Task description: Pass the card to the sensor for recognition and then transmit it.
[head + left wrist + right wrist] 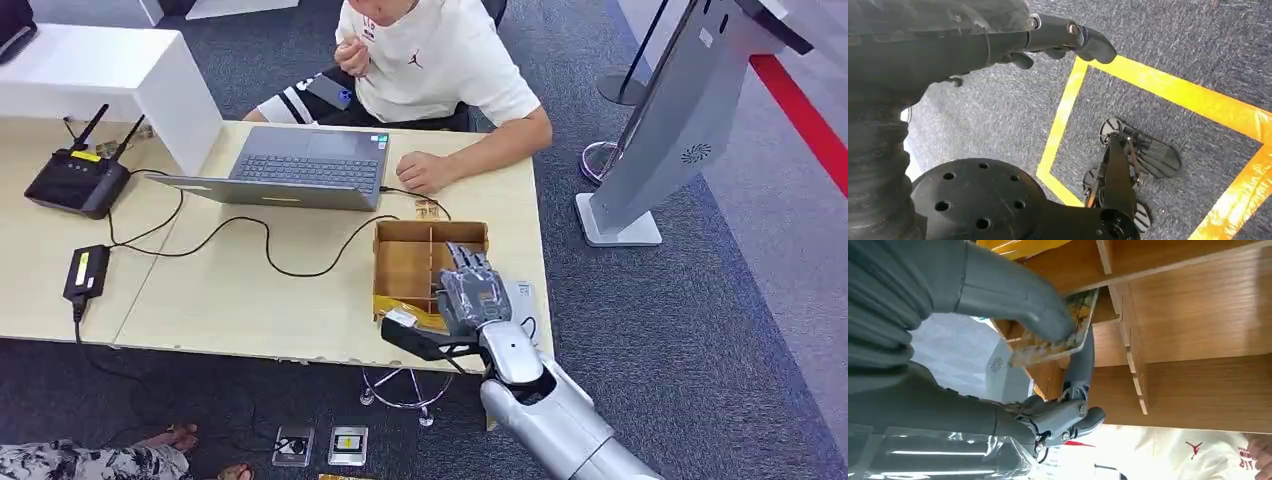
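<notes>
1. The right arm [560, 415] reached up and forward from the lower edge of the head view, with the right hand [472, 290] over the near corner of a wooden box [405, 262] split into compartments.
2. That hand was turned back-up, its fingers [468, 262] pointing away from the robot over the box.
3. In the right wrist view the right hand pinched a card [1058, 337] between the thick grey thumb [1013, 295] and a darker finger beneath it; the other fingers were only partly bent, reaching out from the palm.
4. The card was worn and yellowish, tilted, and lay just beside a wooden divider [1130, 340] of the box; whether it touched the wood could not be told.
5. The box sat on a pale table [250, 290], with a laptop [295, 165] beyond the hand and a person [430, 60] seated behind that, one hand resting on the table.
6. A grey kiosk stand [670, 120] stood on the carpet past the hand, off the table's end.
7. The left hand [1048, 37] hung over grey carpet marked with yellow tape [1168, 90]; its fingers were loosely bent and held nothing.
</notes>
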`<state>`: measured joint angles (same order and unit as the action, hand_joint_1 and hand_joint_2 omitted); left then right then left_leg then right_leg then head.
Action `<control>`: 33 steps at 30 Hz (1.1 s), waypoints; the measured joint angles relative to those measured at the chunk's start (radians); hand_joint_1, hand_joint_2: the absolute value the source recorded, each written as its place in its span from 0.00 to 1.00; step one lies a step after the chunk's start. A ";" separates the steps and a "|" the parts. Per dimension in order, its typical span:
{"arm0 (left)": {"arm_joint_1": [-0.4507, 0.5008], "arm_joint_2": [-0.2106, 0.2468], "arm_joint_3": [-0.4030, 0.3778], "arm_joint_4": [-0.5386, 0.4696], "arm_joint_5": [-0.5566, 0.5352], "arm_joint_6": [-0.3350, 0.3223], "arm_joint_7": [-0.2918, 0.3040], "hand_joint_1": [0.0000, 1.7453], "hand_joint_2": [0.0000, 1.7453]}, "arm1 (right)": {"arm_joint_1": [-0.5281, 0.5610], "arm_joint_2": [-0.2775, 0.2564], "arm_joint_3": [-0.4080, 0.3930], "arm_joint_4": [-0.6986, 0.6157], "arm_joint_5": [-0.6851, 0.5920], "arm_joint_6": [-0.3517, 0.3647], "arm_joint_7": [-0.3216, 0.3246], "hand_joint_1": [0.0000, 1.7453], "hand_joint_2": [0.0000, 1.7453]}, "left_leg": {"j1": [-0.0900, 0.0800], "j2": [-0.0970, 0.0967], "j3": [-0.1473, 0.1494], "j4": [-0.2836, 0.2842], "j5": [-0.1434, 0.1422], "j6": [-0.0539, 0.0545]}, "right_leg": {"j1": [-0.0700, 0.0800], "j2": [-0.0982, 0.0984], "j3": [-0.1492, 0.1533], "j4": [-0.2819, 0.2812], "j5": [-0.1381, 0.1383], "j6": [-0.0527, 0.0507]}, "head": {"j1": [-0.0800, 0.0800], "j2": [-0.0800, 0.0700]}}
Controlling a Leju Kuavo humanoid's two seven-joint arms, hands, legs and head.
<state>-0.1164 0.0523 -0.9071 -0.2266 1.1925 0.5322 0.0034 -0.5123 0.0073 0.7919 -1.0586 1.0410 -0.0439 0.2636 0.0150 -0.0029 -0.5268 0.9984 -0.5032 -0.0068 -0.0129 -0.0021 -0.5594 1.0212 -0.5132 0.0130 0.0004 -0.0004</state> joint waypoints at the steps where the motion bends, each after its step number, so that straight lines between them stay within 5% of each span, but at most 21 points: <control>1: 0.000 -0.002 0.000 0.000 0.001 0.002 0.000 0.00 1.00 | 0.000 0.002 0.001 0.000 0.000 0.000 0.000 0.93 1.00 | 0.000 0.000 0.000 0.000 0.000 0.000 | 0.000 0.000 0.000 0.000 0.000 0.000 | 0.000 0.000; 27: 0.000 -0.007 0.000 0.000 -0.001 0.004 0.004 0.00 1.00 | -0.001 0.010 0.010 0.000 0.014 -0.034 0.014 1.00 1.00 | 0.000 0.000 0.000 0.000 0.000 0.000 | 0.000 0.000 0.000 0.000 0.000 0.000 | 0.000 0.000; 29: 0.000 -0.007 0.000 0.000 -0.001 0.005 0.003 0.00 1.00 | 0.000 0.009 0.009 0.000 0.015 -0.092 0.006 1.00 1.00 | 0.000 0.000 0.000 0.000 0.000 0.000 | 0.000 0.000 0.000 0.000 0.000 0.000 | 0.000 0.000; 33: 0.000 -0.008 0.000 0.000 -0.002 0.016 0.003 0.00 1.00 | 0.001 0.007 -0.021 -0.041 -0.001 -0.327 -0.044 1.00 1.00 | 0.000 0.000 0.000 0.000 0.000 0.000 | 0.000 0.000 0.000 0.000 0.000 0.000 | 0.000 0.000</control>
<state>-0.1163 0.0446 -0.9071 -0.2266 1.1910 0.5482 0.0065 -0.5109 0.0145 0.7710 -1.1001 1.0403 -0.3710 0.2194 0.0149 -0.0029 -0.5266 0.9986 -0.5032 -0.0068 -0.0130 -0.0021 -0.5595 1.0211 -0.5132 0.0130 0.0004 -0.0004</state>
